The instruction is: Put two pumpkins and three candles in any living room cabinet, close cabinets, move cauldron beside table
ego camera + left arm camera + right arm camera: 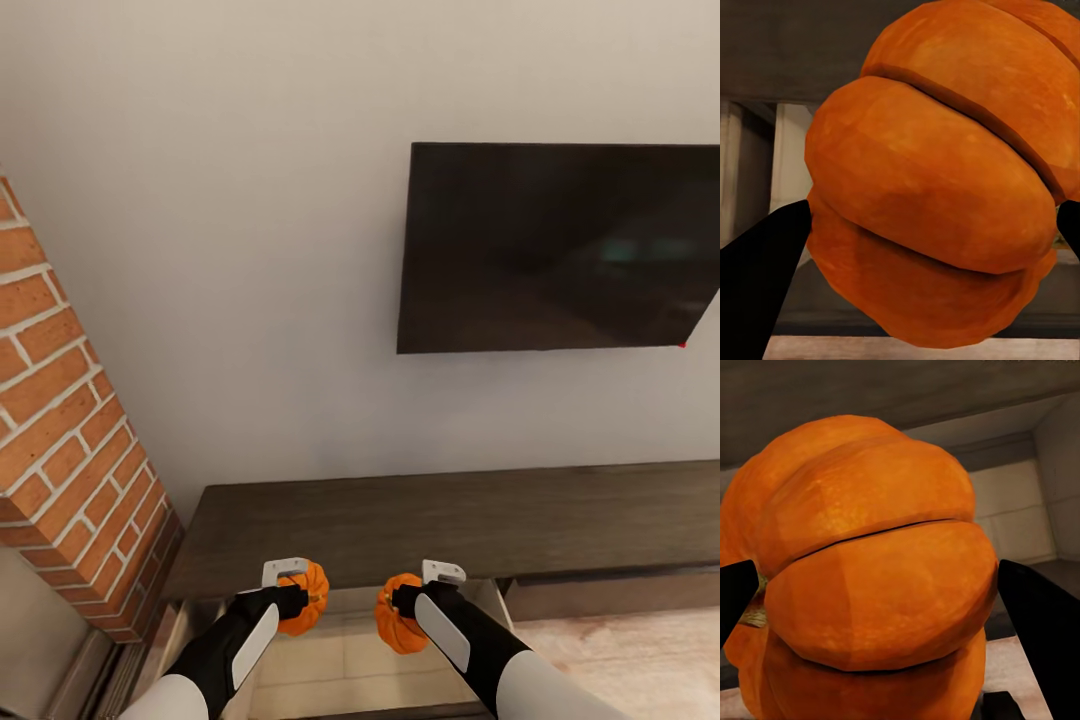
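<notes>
Each arm holds one of the two orange pumpkins. My left gripper is shut on the left pumpkin. The right pumpkin sits in my right gripper, which is shut on it. Both hang just above an open drawer with a pale beige inside, pulled out of the long dark-brown cabinet below the wall. In the wrist views black fingers flank each pumpkin. Candles, cauldron and table are out of view.
A brick column stands close on the left, beside the cabinet's end. A black TV hangs on the white wall above the cabinet. A second drawer front sits slightly out at the right, over pale wood floor.
</notes>
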